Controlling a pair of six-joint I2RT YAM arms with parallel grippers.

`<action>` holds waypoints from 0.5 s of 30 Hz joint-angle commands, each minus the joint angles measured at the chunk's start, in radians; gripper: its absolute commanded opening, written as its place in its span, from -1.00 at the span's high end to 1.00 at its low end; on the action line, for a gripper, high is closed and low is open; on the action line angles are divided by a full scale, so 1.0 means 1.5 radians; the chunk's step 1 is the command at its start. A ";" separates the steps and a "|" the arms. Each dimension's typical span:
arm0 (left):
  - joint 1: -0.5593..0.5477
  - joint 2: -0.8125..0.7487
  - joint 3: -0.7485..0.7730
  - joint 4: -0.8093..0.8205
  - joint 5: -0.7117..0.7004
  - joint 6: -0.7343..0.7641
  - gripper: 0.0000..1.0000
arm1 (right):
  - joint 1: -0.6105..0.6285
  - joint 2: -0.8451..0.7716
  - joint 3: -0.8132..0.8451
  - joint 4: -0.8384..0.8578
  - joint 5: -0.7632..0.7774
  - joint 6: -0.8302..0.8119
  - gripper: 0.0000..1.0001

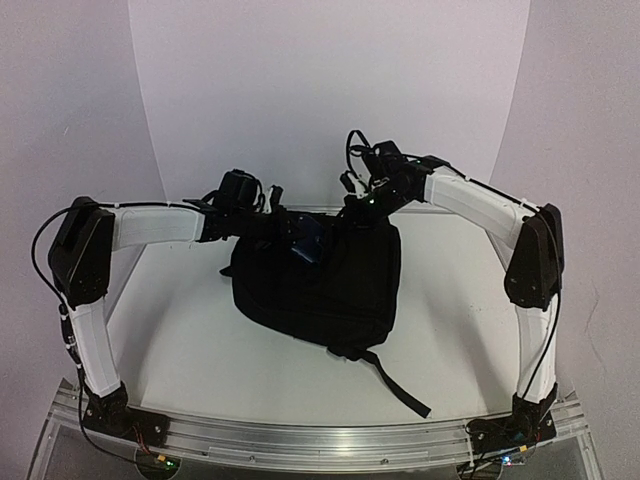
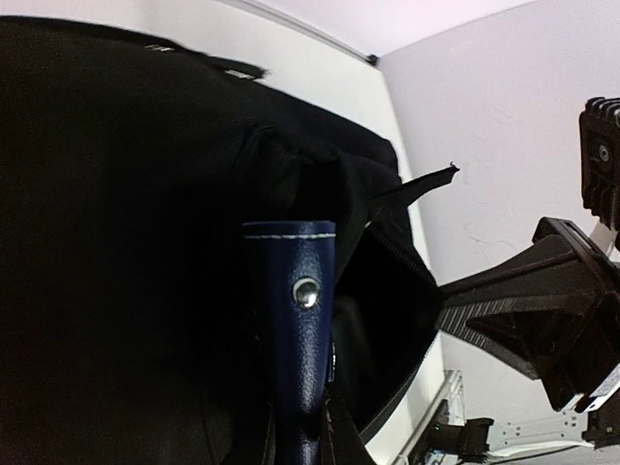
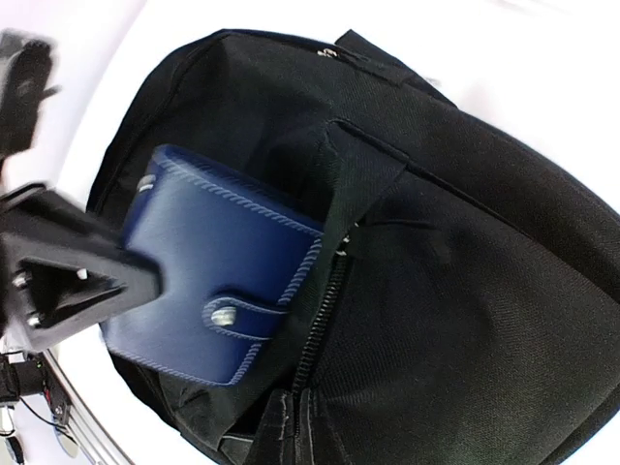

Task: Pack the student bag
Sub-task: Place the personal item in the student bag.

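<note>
The student bag (image 1: 320, 290) is a large black backpack lying flat on the table, its zipped mouth at the far end pulled open. My left gripper (image 1: 298, 242) is shut on a dark-blue snap pouch (image 1: 310, 247) and holds it on edge at the bag's mouth. In the left wrist view the pouch (image 2: 295, 329) stands against the dark opening of the bag (image 2: 126, 242). In the right wrist view the pouch (image 3: 208, 281) is partly inside the opening, beside the zipper (image 3: 325, 310). My right gripper (image 1: 362, 205) is shut on the bag's rim (image 3: 291, 426) and holds it up.
A black webbing strap (image 1: 395, 385) trails from the bag toward the near right of the white table (image 1: 180, 340). White curved walls (image 1: 330, 90) close the back and sides. The metal rail (image 1: 320, 440) with the arm bases runs along the near edge.
</note>
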 commanded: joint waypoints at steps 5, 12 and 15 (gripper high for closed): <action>-0.004 0.069 0.086 0.145 0.180 -0.001 0.99 | -0.003 -0.059 -0.022 0.006 -0.025 -0.028 1.00; -0.017 0.054 0.036 0.162 0.262 -0.019 1.00 | -0.011 -0.052 0.003 0.005 -0.028 -0.025 1.00; -0.021 0.034 -0.005 0.190 0.288 -0.032 0.99 | -0.015 -0.053 0.002 0.005 -0.026 -0.024 1.00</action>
